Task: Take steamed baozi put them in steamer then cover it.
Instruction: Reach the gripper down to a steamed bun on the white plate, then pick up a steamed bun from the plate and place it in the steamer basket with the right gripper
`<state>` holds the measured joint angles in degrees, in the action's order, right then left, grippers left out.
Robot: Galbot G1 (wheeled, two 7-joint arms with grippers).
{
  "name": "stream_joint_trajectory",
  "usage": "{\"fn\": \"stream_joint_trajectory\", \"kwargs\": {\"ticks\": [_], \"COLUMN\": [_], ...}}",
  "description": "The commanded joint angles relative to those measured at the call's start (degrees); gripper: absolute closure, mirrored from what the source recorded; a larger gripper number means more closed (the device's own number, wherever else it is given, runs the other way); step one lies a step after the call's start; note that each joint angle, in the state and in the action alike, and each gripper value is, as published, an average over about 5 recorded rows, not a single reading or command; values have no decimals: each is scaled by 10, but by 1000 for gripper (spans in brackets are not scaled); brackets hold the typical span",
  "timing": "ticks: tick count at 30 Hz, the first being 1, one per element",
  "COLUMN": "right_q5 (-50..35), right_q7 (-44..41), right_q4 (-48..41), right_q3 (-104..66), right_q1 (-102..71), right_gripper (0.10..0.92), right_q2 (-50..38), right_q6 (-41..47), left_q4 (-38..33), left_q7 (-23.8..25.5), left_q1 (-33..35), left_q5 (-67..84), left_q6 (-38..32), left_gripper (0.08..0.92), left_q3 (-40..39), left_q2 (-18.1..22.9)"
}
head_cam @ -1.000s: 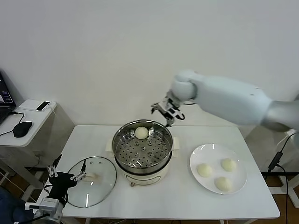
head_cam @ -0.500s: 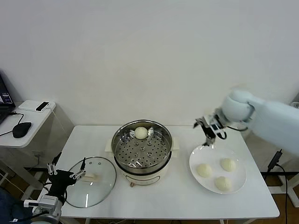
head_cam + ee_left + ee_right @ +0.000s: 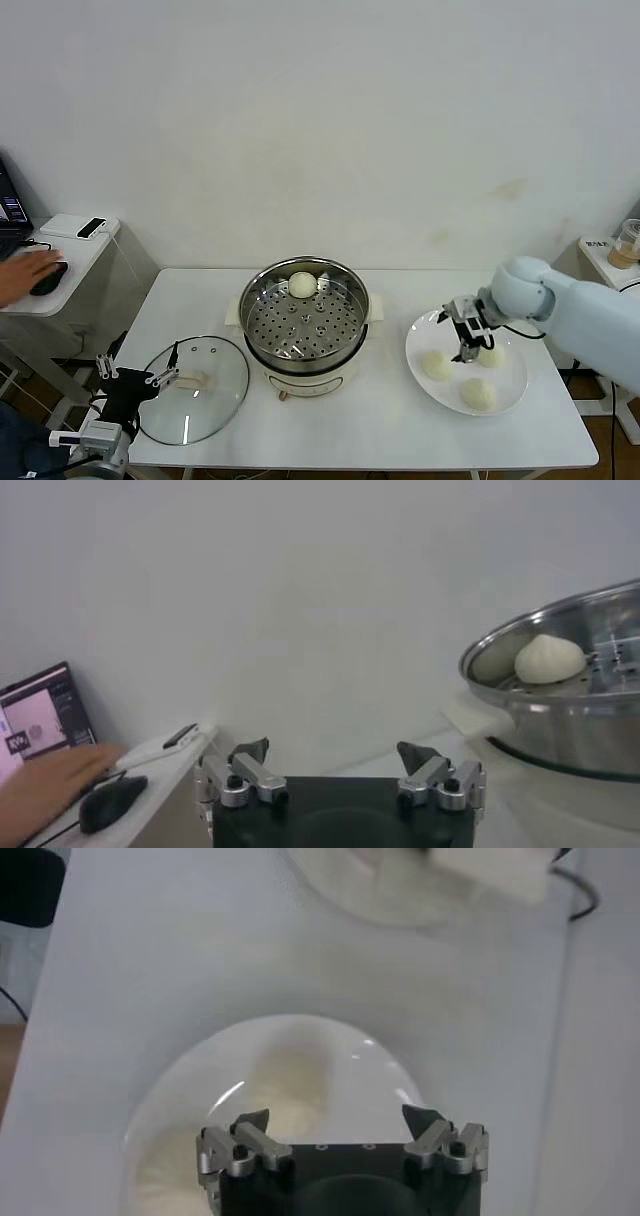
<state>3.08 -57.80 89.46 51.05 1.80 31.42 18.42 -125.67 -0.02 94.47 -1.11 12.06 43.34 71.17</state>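
The right gripper is over the white plate on the right part of the table. Its jaws are wide apart and hold nothing. It hangs above the far side of the plate, between the left bun and the far bun, very close to the far one. No finger touches that bun. The third bun lies on the near side of the plate, a little apart from the gripper. In the right wrist view the two fingers stand spread over the plate, with pale buns below them, blurred.

The steamer stands in the middle of the table, left of the plate and not touching it. It has no lid on it. One bun lies on the perforated tray, at the far edge, just beside the wall of the pot. The left wrist view shows the same bun inside the steel rim.

The lid lies flat on the table, left and near of the steamer, just beside its base.

The left gripper is parked at the near left corner, beside the left edge of the lid. Its jaws are also apart and empty.

At the far left a side table carries a mouse, and a hand rests on it.
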Motion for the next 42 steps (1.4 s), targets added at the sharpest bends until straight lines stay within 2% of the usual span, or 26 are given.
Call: {"fn": "stream_joint_trajectory", "kwargs": {"ticks": [1,20,31,42], "right_q5": [28,64,53,-12], "right_q7": [0,17,0,-23], "right_q4": [-29,-111,-105,-58], "right_q3": [-39,-49,-46,-16], "right_q1": [-82,-94,-83,46], "right_gripper": [203,214,439,448], "right_q2": [15,90,85,24], "right_q6": [7,4,8,15], "left_q4": [3,8,7,0], "left_q7": [0,0,0,0], "left_q1": [0,-1,-2,-3], "left_q5": [-1,-2,-3,-2], "left_q6": [0,0,0,1], "left_gripper": [177,177,177,177], "left_q3": [0,4,4,3], "left_q2": [1,1,2,-2]}}
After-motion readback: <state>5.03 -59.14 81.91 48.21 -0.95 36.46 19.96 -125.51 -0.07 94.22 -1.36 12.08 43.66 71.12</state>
